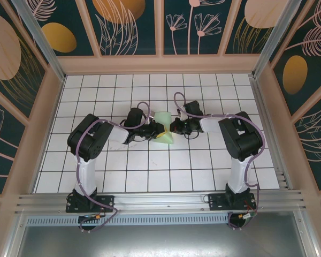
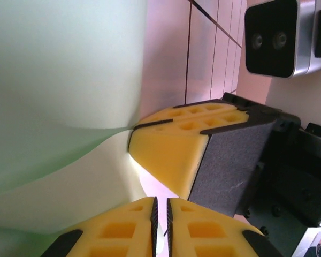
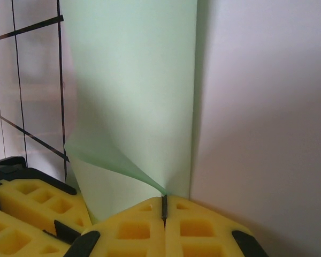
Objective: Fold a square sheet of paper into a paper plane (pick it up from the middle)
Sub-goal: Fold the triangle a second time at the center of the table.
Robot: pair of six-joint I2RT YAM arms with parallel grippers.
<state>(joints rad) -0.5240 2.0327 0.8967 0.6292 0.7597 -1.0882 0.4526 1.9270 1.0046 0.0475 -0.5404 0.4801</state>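
The right gripper (image 3: 163,201) has its yellow pads pressed together, pinching a fold at the edge of the square sheet of paper (image 1: 163,131). Facing it, the left gripper (image 2: 161,204) has its pads nearly touching at the sheet's other side. I cannot tell whether they actually nip it. The pale green sheet bows up between the two grippers, lifted over the middle of the white grid table (image 1: 150,171).

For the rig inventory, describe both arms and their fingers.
The left arm and right arm have white links, black joints and bases, with lilac cables looping alongside. The fingers are yellow blocks with recessed cells and black trim.
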